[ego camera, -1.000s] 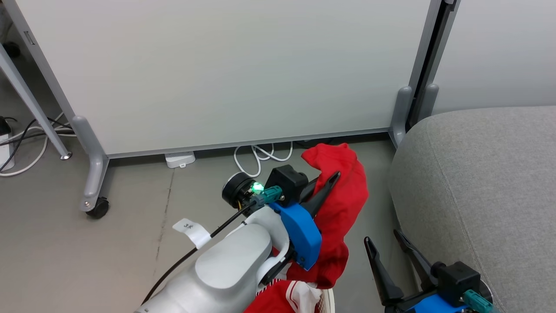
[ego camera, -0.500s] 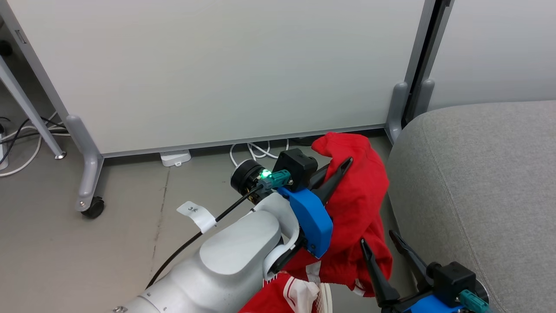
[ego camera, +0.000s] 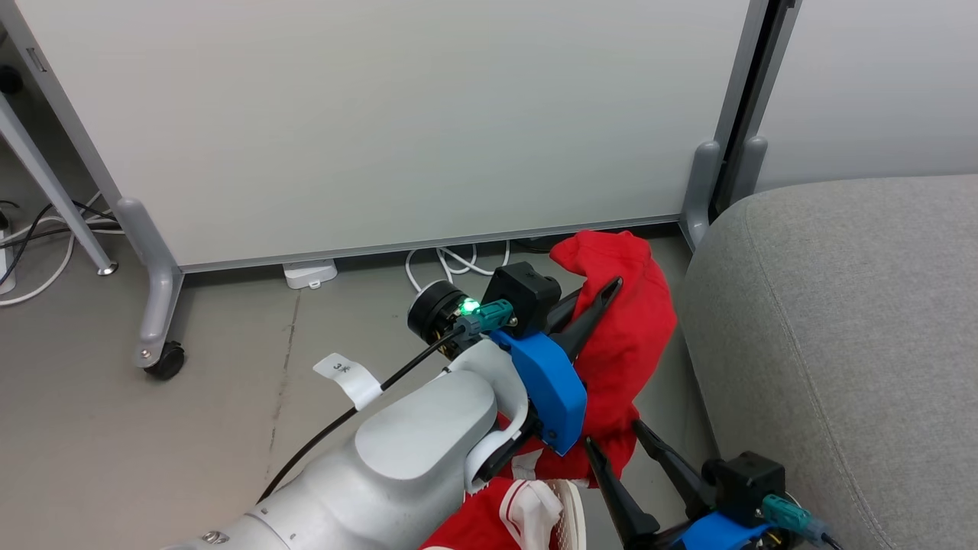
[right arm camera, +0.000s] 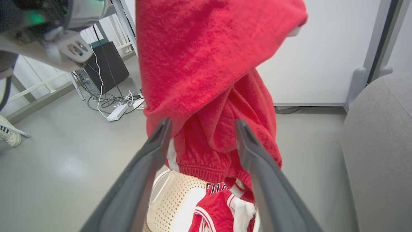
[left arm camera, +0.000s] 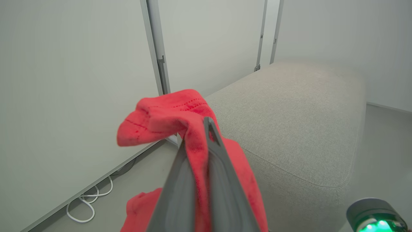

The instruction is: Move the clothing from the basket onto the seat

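Nearest, the cream basket (right arm camera: 173,193) holds one striped garment (right arm camera: 215,212); just above it the right pincer (ego camera: 611,433) stands released and empty under hanging cloth, seemingly ready to support it. Beyond, the left pincer (ego camera: 603,294) is clenched on the red garment (ego camera: 626,336), holding it above the basket, likely for carrying across; the grey seat (ego camera: 840,321) lies just beside it.

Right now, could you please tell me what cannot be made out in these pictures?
The basket: head view, mostly hidden under the left forearm and cut by the bottom edge.
The second garment in the basket: right wrist view, its dark lettering half covered by the hanging garment, unreadable.
The hanging garment's lower end: left wrist view, behind the left tool.
The seat: head view, cut by the right edge.
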Controlling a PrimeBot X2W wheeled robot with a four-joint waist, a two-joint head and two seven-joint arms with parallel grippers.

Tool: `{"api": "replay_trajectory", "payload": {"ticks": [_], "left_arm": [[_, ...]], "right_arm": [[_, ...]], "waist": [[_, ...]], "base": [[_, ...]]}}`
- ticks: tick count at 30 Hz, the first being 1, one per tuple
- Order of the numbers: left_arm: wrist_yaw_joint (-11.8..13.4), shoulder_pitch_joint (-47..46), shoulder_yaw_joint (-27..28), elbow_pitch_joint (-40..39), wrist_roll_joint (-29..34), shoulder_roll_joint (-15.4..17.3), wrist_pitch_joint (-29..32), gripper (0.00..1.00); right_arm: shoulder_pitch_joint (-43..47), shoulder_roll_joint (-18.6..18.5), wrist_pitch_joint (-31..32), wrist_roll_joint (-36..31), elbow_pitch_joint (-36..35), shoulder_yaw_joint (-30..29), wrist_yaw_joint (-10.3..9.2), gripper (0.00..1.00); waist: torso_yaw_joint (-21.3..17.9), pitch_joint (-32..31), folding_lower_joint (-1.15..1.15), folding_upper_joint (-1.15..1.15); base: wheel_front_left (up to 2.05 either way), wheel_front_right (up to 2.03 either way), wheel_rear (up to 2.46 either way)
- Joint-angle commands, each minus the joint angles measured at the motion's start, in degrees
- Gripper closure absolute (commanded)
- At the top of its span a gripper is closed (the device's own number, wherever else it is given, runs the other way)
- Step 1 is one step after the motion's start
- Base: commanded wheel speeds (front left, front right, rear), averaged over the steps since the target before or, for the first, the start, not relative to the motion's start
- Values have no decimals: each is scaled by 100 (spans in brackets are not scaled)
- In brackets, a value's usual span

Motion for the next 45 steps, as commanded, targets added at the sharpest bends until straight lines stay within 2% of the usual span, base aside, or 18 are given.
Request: {"api": "replay_trajectory", "payload": {"ticks": [1, 19, 34, 35, 36, 37, 38, 45], "left_arm": [[33, -107, -8, 21, -33, -1, -40, 100], [40, -202, -186, 2, -195, -2, -119, 100], [2, -238, -256, -28, -220, -2, -69, 100], [1, -236, -258, -28, -216, -2, -64, 100], [0, -229, -260, -29, -213, -2, -64, 100], [-2, -216, -262, -31, -210, -2, -61, 100], [-2, -202, -264, -32, -206, -2, -57, 100], [4, -145, -269, 6, -201, -2, -44, 100]], "right_arm": [[-149, -21, 65, 104, 80, 50, 3, 0], [-1182, -20, -109, 612, 1119, 662, 3, 0], [-2069, -19, -508, 522, 2164, 975, 3, 0], [-2082, -19, -551, 542, 2197, 978, 3, 49], [-2112, -19, -592, 529, 2220, 965, 3, 71], [-2130, -19, -642, 506, 2241, 954, 3, 78], [-2141, -19, -668, 492, 2267, 959, 3, 100], [-2187, -19, -783, 428, 2365, 1012, 3, 100]], "waist": [[6, 9, 0, -1], [47, 63, 0, -1], [84, 28, 0, -1], [90, 23, 0, -1], [96, 17, 0, -1], [101, 10, 0, -1], [105, 4, 0, -1], [103, -18, 0, -1]], "base": [[0, 0, 0], [0, 0, 0], [0, 0, 0], [0, 0, 0], [0, 0, 0], [0, 0, 0], [0, 0, 0], [0, 0, 0]]}}
